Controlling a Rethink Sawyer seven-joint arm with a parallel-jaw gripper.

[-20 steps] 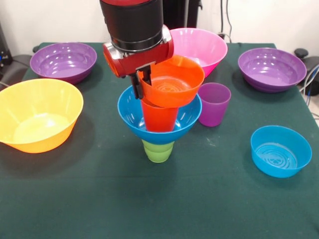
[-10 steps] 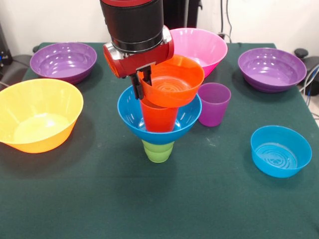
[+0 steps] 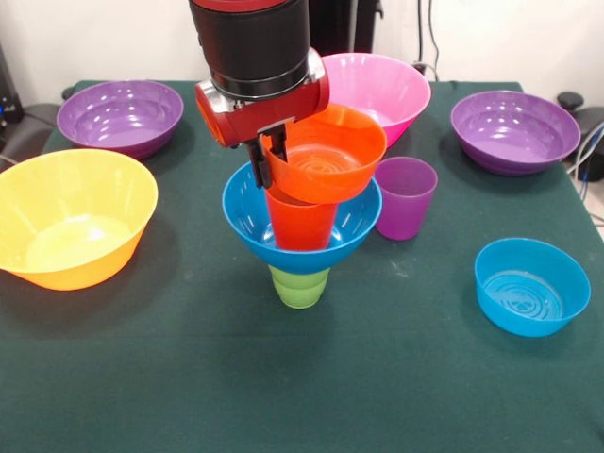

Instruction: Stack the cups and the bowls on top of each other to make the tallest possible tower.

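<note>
The claw (image 3: pixel 269 156) pinches the rim of the small orange bowl (image 3: pixel 326 156); that bowl sits on the orange cup (image 3: pixel 300 222). The cup stands in the blue bowl (image 3: pixel 247 222); the green cup (image 3: pixel 300 286) is underneath, on the green table (image 3: pixel 302 387).

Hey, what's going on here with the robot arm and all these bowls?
The gripper grips the rim of the small orange bowl, which sits tilted atop a tower: green cup, medium blue bowl, orange cup. Jaws are shut on the rim. The purple cup and the other bowls sit loose on the table.
</note>
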